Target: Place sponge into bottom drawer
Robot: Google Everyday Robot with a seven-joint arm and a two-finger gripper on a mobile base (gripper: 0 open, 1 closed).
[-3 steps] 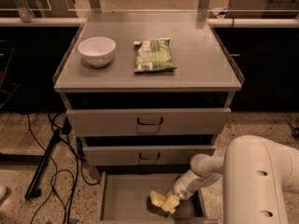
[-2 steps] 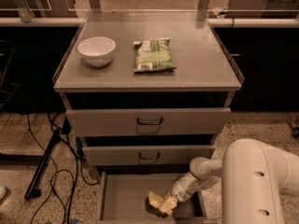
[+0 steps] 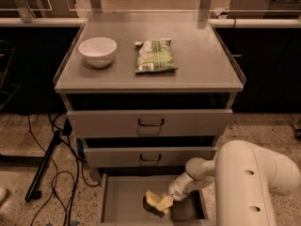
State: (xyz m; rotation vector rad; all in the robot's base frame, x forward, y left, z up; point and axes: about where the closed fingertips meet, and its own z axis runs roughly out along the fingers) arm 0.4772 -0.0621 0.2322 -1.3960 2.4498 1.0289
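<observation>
While tool (image 3: 161, 206) hangs in bottom drawer (image 3: 123, 202), sponge (image 3: 152, 198) gripped at its tip

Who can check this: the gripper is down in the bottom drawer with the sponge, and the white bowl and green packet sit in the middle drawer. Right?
Not quite. The camera view shows the white bowl and green packet on the cabinet top, not in the middle drawer. The gripper is indeed down in the bottom drawer with the sponge.
</observation>
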